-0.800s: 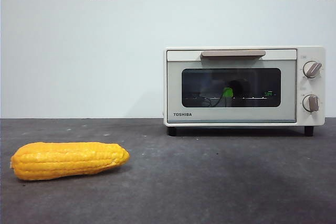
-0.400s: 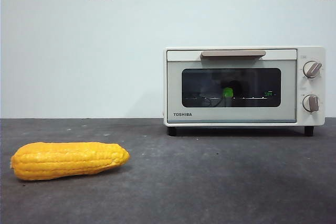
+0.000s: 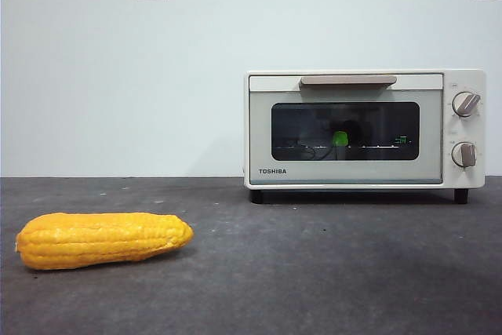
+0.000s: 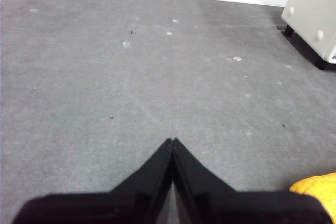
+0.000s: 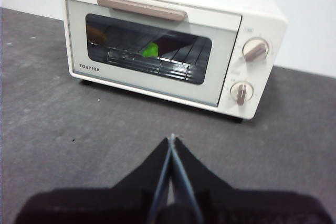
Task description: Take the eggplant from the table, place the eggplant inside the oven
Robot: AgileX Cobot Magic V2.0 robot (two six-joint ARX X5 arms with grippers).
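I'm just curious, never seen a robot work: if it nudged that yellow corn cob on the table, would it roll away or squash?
The corn cob is rounded and lies on its side on the flat table, so a sideways nudge would probably roll it. Its taper suggests it would curve rather than run straight. The glossy, even surface looks like plastic, so it is likely light and stiff.

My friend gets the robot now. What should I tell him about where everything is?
Left gripper: shut, holding nothing, over bare table, with the corn beside it.
Right gripper: shut, holding nothing, facing the oven.
Eggplant: its green cap shows through the glass, inside the oven on the rack.
Oven door: closed.
Done: the eggplant is in the oven.
Left: nothing more that I can see for this job. The corn lies on the table and is not part of it.
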